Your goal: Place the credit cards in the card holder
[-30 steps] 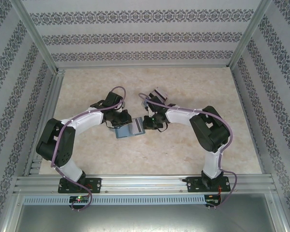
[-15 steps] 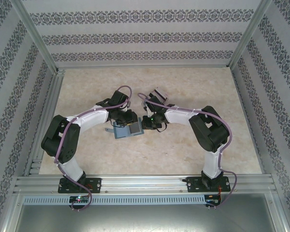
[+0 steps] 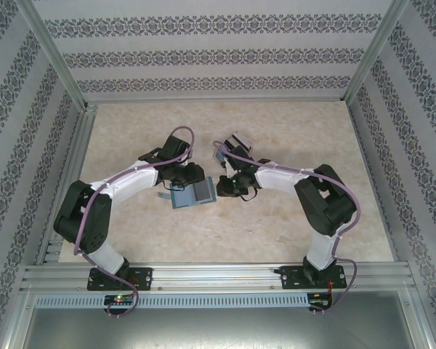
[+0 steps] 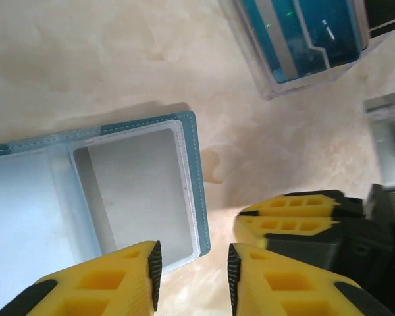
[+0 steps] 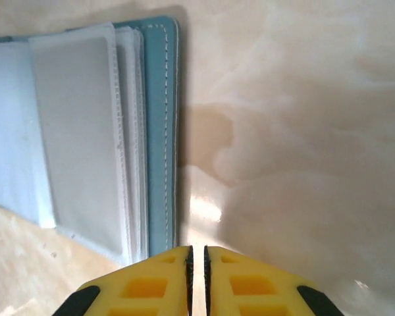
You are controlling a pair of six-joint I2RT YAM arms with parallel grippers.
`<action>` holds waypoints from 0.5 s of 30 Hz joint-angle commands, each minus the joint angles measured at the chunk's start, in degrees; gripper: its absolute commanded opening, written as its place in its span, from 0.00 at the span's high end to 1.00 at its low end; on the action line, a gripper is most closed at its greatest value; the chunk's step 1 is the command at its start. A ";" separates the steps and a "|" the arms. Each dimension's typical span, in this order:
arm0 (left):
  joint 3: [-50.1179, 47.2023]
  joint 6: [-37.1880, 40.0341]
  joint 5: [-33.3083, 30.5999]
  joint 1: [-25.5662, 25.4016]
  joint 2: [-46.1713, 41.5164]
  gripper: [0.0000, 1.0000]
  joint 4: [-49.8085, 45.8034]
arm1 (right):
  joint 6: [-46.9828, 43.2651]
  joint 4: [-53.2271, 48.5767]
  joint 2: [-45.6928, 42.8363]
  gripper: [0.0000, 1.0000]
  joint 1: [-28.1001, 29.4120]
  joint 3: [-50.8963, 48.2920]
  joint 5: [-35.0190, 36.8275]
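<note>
Card holder (image 5: 85, 131) lies open just beside right end effector (image 5: 197, 260).

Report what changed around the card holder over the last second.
The left jaws swung right over the card holder, then eased back left, opening with nothing between them. The right arm's elbow shifted outward. Unchanged: the holder lies open in place, right jaws slightly open beside its right edge.

Teal card holder (image 4: 131, 191), beige marbled table (image 4: 85, 59)
</note>
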 commanded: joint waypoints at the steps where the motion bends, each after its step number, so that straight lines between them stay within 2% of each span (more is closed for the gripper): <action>1: -2.07 -1.60 -2.86 -0.52 -3.12 0.65 2.35 | -1.15 -0.36 -5.47 0.83 -2.87 -1.07 -0.26; 9: -6.17 -2.81 -2.49 1.91 -5.76 0.64 3.91 | -3.56 -1.78 -12.56 0.81 -10.47 -1.48 0.64; 15: -8.26 -2.71 -1.80 4.59 -7.81 0.64 3.84 | -6.17 -4.82 -13.16 0.75 -16.55 2.17 0.16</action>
